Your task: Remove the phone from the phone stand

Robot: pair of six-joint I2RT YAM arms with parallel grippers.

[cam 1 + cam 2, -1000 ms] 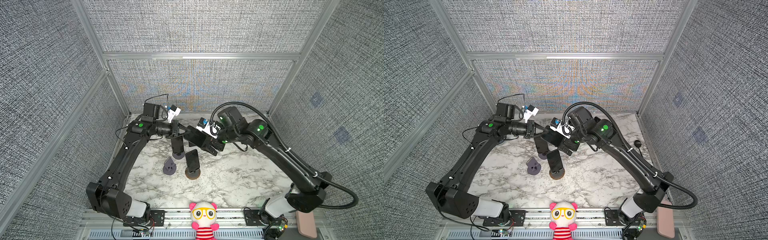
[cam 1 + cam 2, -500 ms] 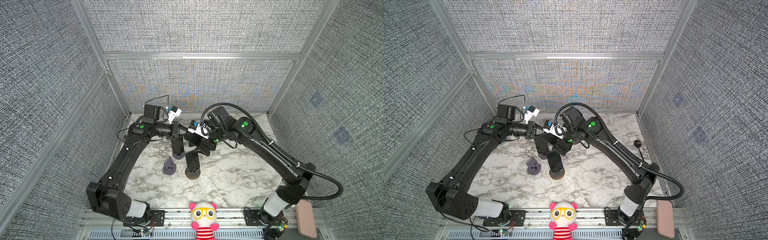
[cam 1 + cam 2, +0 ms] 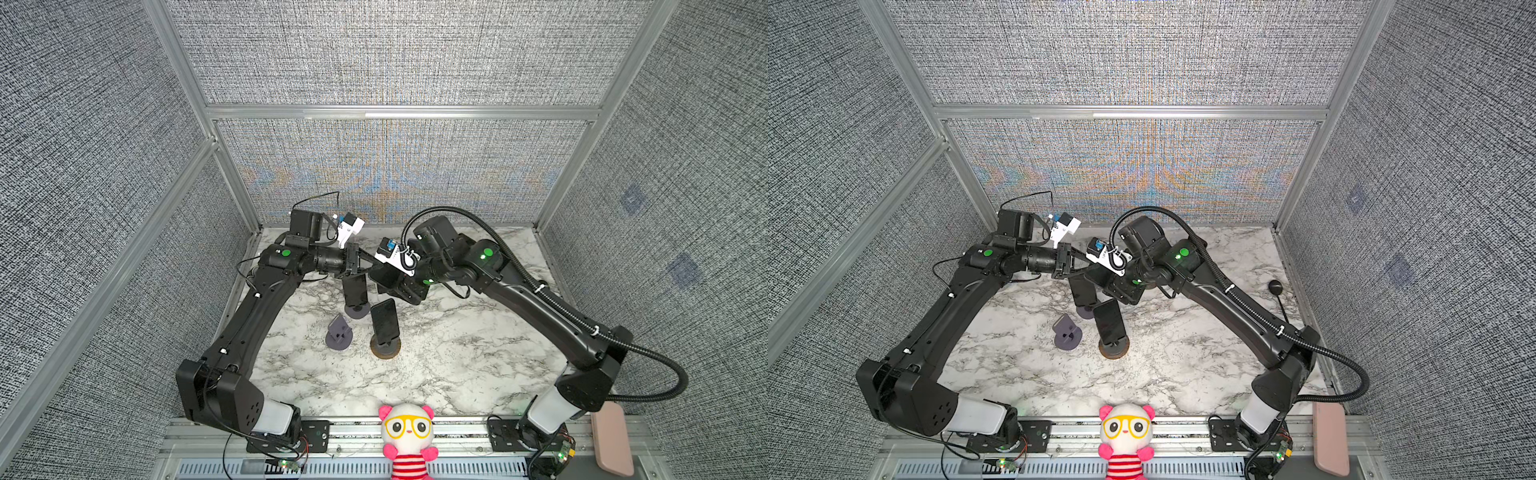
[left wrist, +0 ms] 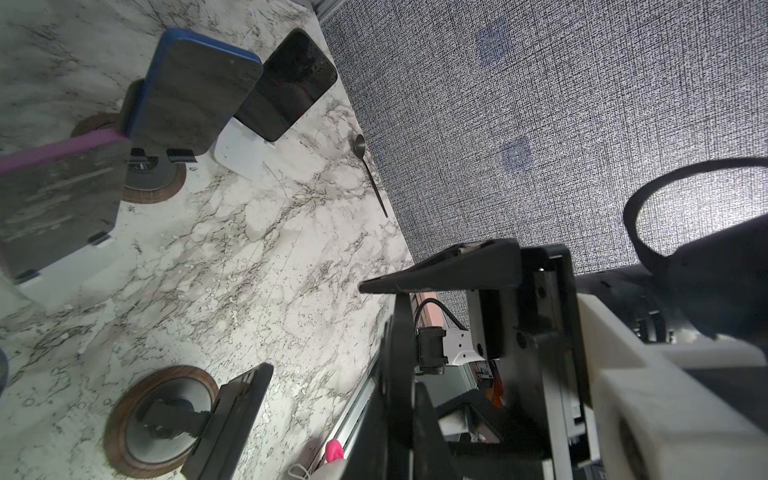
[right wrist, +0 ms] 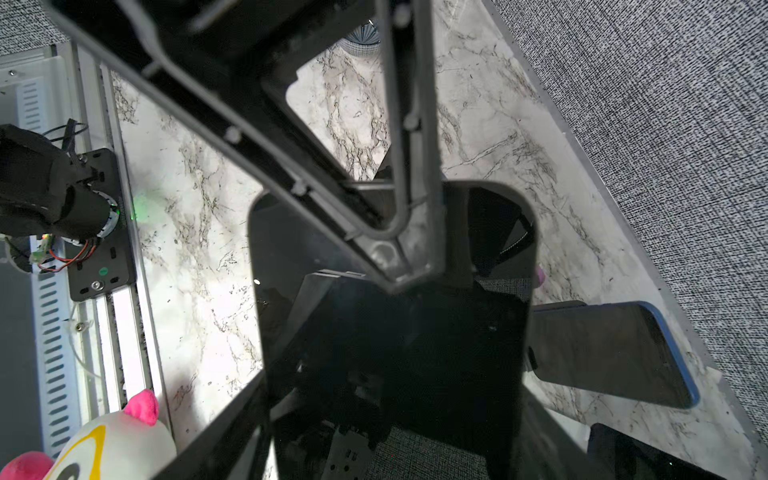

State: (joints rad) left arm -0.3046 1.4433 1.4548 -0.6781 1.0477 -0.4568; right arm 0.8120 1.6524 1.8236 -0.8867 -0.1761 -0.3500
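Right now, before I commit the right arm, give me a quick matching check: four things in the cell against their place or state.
Things: 1 left gripper; 2 leftmost stand; 3 front phone; 4 plush toy.
States: A by the front rail; B shut; C holds no phone; D propped on the round-based stand.
Pairs: 1-B, 2-C, 3-D, 4-A.
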